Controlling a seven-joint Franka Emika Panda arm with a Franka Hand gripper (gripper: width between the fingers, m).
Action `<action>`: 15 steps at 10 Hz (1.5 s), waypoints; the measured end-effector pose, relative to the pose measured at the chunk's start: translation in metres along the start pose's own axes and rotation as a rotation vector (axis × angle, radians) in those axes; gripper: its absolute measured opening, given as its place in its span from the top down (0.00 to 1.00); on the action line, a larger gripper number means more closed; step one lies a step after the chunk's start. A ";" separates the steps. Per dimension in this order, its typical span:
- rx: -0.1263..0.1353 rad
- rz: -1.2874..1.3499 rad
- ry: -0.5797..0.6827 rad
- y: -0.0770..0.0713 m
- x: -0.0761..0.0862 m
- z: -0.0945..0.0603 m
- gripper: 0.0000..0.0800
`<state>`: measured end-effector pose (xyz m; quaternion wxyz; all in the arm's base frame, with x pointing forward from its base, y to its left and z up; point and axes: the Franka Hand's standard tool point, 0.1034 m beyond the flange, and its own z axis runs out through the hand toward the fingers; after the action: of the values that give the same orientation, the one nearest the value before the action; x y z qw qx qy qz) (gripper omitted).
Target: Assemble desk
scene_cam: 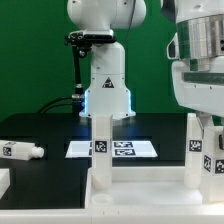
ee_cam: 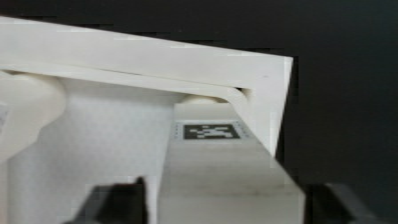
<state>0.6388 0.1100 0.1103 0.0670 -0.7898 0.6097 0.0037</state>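
Note:
The white desk tabletop (scene_cam: 140, 195) lies at the front with three square legs standing on it. One leg (scene_cam: 100, 150) stands free near the middle. Another leg (scene_cam: 194, 152) stands at the exterior view's right, under my gripper (scene_cam: 203, 120). In the wrist view my gripper (ee_cam: 222, 205) straddles this tagged leg (ee_cam: 217, 150), with a dark finger (ee_cam: 116, 203) close against each side. The leg runs down to the tabletop's corner (ee_cam: 143, 70). A loose leg (scene_cam: 20, 152) lies on the table at the exterior view's left.
The marker board (scene_cam: 112, 148) lies flat behind the tabletop. The robot base (scene_cam: 107, 85) stands at the back in front of a green wall. Another white part (scene_cam: 4, 182) shows at the exterior view's left edge.

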 end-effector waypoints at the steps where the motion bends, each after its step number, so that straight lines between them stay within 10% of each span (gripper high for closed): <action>1: -0.005 -0.165 -0.001 0.001 0.002 -0.001 0.36; 3: -0.006 -0.516 -0.016 0.000 0.001 -0.005 0.20; 11: 0.001 -1.242 0.059 -0.005 -0.001 -0.003 0.19; 15: 0.003 -1.044 0.059 -0.004 0.002 -0.002 0.64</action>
<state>0.6434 0.1088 0.1123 0.0439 -0.9882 0.1364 -0.0533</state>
